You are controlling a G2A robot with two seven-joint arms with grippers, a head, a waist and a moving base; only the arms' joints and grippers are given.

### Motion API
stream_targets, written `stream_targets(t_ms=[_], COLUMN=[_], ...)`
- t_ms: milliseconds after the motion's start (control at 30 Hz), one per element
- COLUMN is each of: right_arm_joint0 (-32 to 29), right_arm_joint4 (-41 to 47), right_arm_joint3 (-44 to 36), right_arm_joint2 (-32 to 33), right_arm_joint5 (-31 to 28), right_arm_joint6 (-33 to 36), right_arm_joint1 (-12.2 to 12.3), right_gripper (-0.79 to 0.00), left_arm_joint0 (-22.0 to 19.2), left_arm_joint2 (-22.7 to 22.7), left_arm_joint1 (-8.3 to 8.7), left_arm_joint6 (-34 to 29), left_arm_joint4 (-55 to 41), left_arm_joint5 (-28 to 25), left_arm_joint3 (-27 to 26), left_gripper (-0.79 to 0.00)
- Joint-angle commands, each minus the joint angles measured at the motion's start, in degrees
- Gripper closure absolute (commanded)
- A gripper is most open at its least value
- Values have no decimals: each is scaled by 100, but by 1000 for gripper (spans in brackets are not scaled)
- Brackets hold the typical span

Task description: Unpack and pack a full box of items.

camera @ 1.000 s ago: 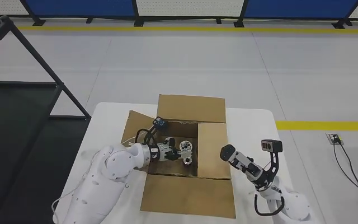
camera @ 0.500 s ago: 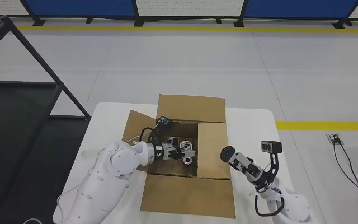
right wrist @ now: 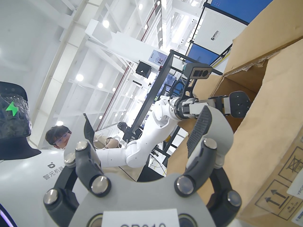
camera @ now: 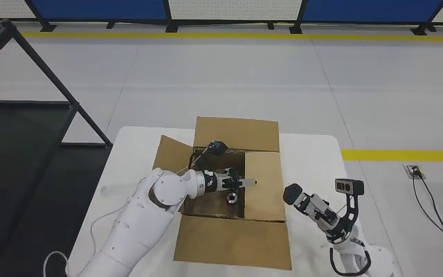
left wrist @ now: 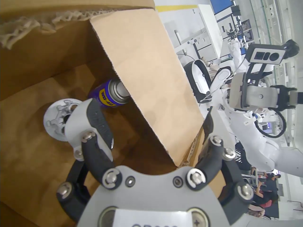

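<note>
Straddling box flap edge, left pincer agape, right pincer outside.

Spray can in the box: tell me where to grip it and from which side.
Take the spray can by its blue body, across its width, coming from above: it seems to stand upright, metal end facing up.

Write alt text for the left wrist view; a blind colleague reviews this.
The open left gripper hangs in a cardboard box, a flap between its fingers. Inside lie a blue spray can and a white round part.
</note>
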Motion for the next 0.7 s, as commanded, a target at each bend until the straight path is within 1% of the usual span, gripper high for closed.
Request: stream_targets(t_ms=[0, 133, 267, 367, 500, 667], right_arm_joint0=[-48, -92, -76, -55, -12, 40], right_arm_joint4=[104, 280, 329, 313, 279, 198], right_arm_joint3=[0, 36, 72, 75, 77, 77], right_arm_joint2=[34, 58, 44, 6, -57, -119], right_arm_joint5=[-43, -137, -145, -129, -110, -44], right_arm_joint6=[111, 321, 383, 391, 376, 421], right_arm_joint1=[18, 48, 69, 80, 91, 114], right_gripper=[-785, -785, -785, -785, -785, -785], left_arm_joint0=[-122, -305, -436, -484, -497, -429], left_arm_joint2=[130, 391, 537, 604, 585, 431], left_arm_joint1=[-77, -223, -338, -400, -426, -378], left_arm_joint6=[28, 108, 167, 186, 180, 150], left_arm_joint4=[-189, -337, -519, -619, -711, -704], left_arm_joint5=[-54, -161, -304, -431, -593, -709], left_arm_joint3=[260, 596, 879, 990, 998, 776], left_gripper=[-785, -785, -785, -785, -785, -785])
